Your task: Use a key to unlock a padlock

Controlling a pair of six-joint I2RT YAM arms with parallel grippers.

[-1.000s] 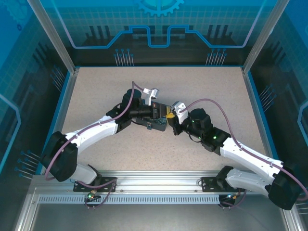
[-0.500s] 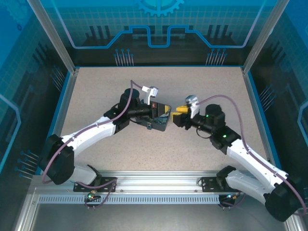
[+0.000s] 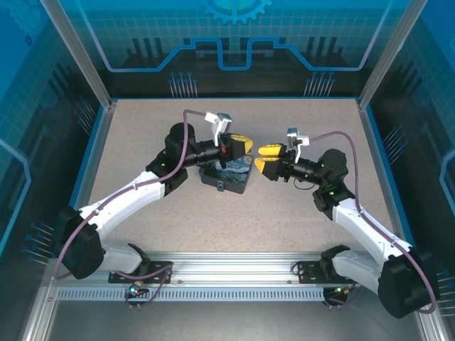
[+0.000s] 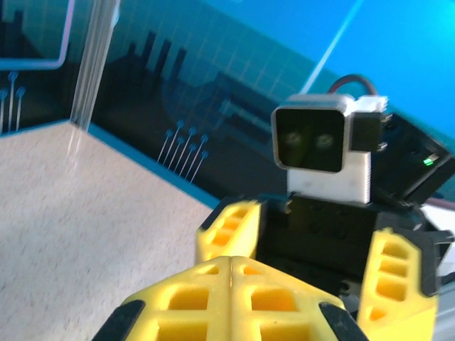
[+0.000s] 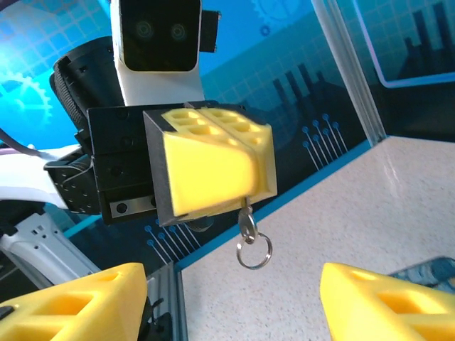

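Note:
My left gripper (image 3: 242, 144) is shut above the far edge of the dark-blue painted box (image 3: 229, 175). In the right wrist view the left gripper (image 5: 213, 160) pinches the small metal key (image 5: 247, 217) between its yellow fingers, and the key's bow and a wire ring (image 5: 254, 250) hang below them. My right gripper (image 3: 265, 158) faces it from the right, open and holding nothing. Its own fingers (image 5: 78, 298) stand wide apart at the bottom of the right wrist view. A tiny bluish piece, apparently the padlock (image 3: 221, 187), sits at the box's near edge.
The speckled table (image 3: 142, 128) is ringed by a blue rim and glass walls (image 3: 234, 42). The two grippers hang a short gap apart over the box's right end. The right arm's wrist camera (image 4: 320, 145) looks straight at my left gripper (image 4: 231, 259).
The right gripper has opened and drawn back to the right. The left gripper, shut, has lifted off the box and moved toward the far side; the key now hangs from it.

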